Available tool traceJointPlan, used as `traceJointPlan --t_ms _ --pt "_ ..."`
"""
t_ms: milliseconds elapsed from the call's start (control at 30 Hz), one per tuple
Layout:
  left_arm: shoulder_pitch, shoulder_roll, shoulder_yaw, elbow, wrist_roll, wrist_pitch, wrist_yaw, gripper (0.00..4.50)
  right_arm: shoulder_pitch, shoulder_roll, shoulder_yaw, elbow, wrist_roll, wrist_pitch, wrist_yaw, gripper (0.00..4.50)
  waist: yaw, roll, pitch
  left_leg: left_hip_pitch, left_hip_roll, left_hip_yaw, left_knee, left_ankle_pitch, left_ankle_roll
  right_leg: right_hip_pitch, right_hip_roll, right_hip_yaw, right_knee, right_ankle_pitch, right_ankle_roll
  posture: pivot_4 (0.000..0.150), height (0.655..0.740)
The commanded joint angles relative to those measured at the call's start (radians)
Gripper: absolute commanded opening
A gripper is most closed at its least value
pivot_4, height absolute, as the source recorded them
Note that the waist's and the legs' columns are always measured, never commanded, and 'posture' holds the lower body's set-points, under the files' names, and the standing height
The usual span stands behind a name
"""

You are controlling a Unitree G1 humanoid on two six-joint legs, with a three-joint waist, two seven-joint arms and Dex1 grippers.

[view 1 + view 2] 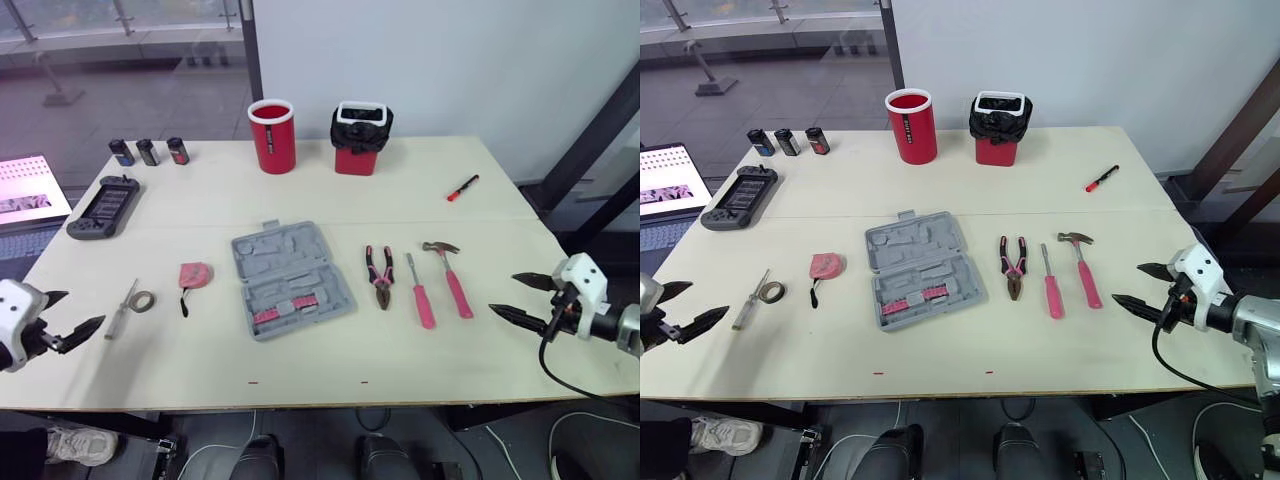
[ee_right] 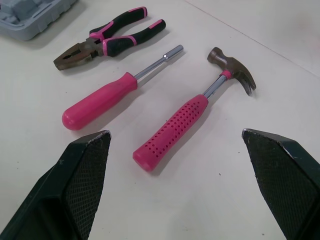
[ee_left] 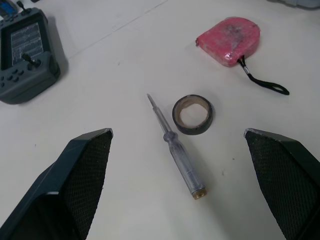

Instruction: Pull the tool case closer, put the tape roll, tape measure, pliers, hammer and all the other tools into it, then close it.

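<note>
Left gripper (image 1: 80, 308): fingers spread wide, pinching nothing, low over the near edge of the table (image 1: 200, 350), well to the left of the tool case (image 1: 290, 278). Just ahead of it, a clear screwdriver (image 1: 122, 308), long way running near to far, tip pointing away from the robot. Just beside that, the tape roll (image 1: 143, 300), lying flat. Closer to the case, the pink tape measure (image 1: 194, 274), black strap trailing toward the robot.

Right gripper (image 1: 504, 293): fingers spread wide too, pinching nothing, well to the right of the case. Between it and the case, three tools side by side, all lying near to far. Closest to the gripper, the hammer (image 1: 452, 275), head at the far end, pink handle toward the robot. Next, a pink nut driver (image 1: 420, 292), metal end far. Just right of the case, the pliers (image 1: 380, 277), handles far, nose pointing at the robot.

Tool case itself: gray, flat in the middle of the table, long way near to far and turned a little, handle at the far end. Shaped slots showing, with a row of pink bits (image 1: 283, 312) sitting in the near part.

Behind the case, a red cup (image 1: 272, 135) and a red bin (image 1: 361, 138) lined with a black bag, both upright. Cannot tell what is inside either. Behind and to the right of the case, a red pen (image 1: 462, 187). Behind and to the left, a gray handheld device (image 1: 104, 207) and three small dark batteries (image 1: 148, 151) standing up.
</note>
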Motion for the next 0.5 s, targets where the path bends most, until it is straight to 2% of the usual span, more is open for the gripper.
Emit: traceJointPlan --t_ms 33,400,500 --pt "-0.013 0.039 -0.008 0.004 -0.004 0.016 -0.037 4.44 -0.012 -0.016 -0.023 -0.043 0.010 0.003 -0.005 4.50 0.001 0.000 0.000 0.000 0.000 0.000 0.000 0.000 0.000 0.000 0.000 0.000 0.000 0.000 0.000 0.150 0.7400" --pt "-0.031 0.032 0.010 0.019 -0.036 0.032 -0.043 4.44 -0.050 -0.001 0.006 -0.038 -0.003 0.004 -0.009 4.50 0.000 0.000 0.000 0.000 0.000 0.000 0.000 0.000 0.000 0.000 0.000 0.000 0.001 0.000 0.000 0.150 0.7400" --pt "0.004 0.022 0.013 -0.037 -0.048 0.067 -0.044 4.44 -0.085 0.005 0.036 -0.062 0.003 0.037 0.007 4.50 -0.002 0.000 0.000 0.001 0.000 0.000 0.001 0.000 0.000 0.000 0.000 0.000 0.002 0.000 0.000 0.150 0.7400"
